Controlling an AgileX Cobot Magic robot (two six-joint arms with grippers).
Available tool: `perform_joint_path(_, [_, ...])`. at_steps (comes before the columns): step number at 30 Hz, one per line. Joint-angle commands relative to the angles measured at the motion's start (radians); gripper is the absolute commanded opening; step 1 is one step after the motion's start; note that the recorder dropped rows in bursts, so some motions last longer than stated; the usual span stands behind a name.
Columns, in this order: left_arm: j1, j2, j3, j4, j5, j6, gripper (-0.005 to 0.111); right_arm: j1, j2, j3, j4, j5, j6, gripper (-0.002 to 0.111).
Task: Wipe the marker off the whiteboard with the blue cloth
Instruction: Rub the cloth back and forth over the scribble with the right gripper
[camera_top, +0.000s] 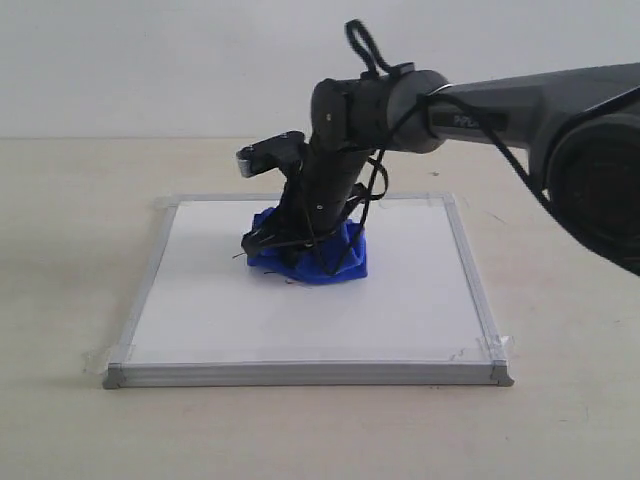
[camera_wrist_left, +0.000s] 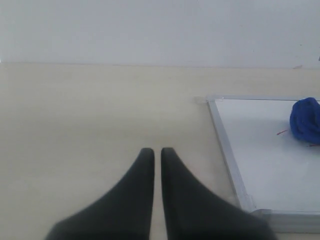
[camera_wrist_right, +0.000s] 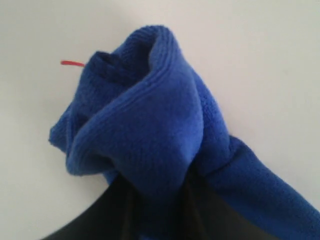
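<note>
The marker (camera_wrist_right: 72, 63) peeks red from under the blue cloth (camera_top: 320, 255) on the whiteboard (camera_top: 200, 300), so, our left gripper (camera_wrist_left: 157, 150) beside the board with fingers together, we should press the right gripper (camera_wrist_right: 160, 210), clamped on the cloth, flat across every stroke.

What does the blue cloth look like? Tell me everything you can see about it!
The blue cloth is bright royal blue, soft and fuzzy like a towel, with a thick rolled edge. It is scrunched into a lump, not lying flat. It sits near the middle of the whiteboard, touching its white surface. The right pincer is shut on it, reaching down from above. A little bit of the red marker pokes out beside it.
</note>
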Motion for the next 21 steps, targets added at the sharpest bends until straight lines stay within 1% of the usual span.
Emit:
perform_joint_path(1, [0.001,-0.003,0.004,0.003,-0.013,0.000,0.005,0.078,0.094,-0.043,0.049,0.210,-0.156,0.000])
perform_joint_path(4, [0.001,-0.003,0.004,0.003,-0.013,0.000,0.005,0.078,0.106,-0.084,0.073,0.315,-0.252,0.000])
perform_joint_path(5, [0.001,-0.003,0.004,0.003,-0.013,0.000,0.005,0.078,0.106,-0.100,0.113,0.354,-0.287,0.000])
perform_joint_path(6, [0.001,-0.003,0.004,0.003,-0.013,0.000,0.005,0.078,0.106,-0.119,0.190,0.386,-0.308,0.000])
perform_joint_path(8, [0.001,-0.003,0.004,0.003,-0.013,0.000,0.005,0.078,0.106,-0.141,0.282,0.386,-0.311,0.000])
perform_joint_path(9, [0.001,-0.003,0.004,0.003,-0.013,0.000,0.005,0.078,0.106,-0.149,0.269,0.386,-0.311,0.000])
perform_joint_path(10, [0.001,-0.003,0.004,0.003,-0.013,0.000,0.005,0.078,0.106,-0.153,0.233,0.386,-0.311,0.000])
perform_joint_path(12, [0.001,-0.003,0.004,0.003,-0.013,0.000,0.005,0.076,0.106,-0.160,0.088,0.368,-0.257,0.000])
perform_joint_path(13, [0.001,-0.003,0.004,0.003,-0.013,0.000,0.005,0.067,0.108,-0.160,-0.063,0.329,-0.153,0.000])
perform_joint_path(15, [0.001,-0.003,0.004,0.003,-0.013,0.000,0.005,0.039,0.108,-0.160,-0.218,0.277,-0.016,0.000])
perform_joint_path(16, [0.001,-0.003,0.004,0.003,-0.013,0.000,0.005,0.031,0.108,-0.160,-0.243,0.256,0.024,0.000])
perform_joint_path(17, [0.001,-0.003,0.004,0.003,-0.013,0.000,0.005,0.016,0.108,-0.160,-0.294,0.194,0.095,0.000])
perform_joint_path(19, [0.001,-0.003,0.004,0.003,-0.013,0.000,0.005,0.004,0.108,-0.160,-0.351,0.091,0.163,0.000])
perform_joint_path(21, [0.001,-0.003,0.004,0.003,-0.013,0.000,0.005,0.004,0.108,-0.160,-0.352,0.046,0.189,0.000])
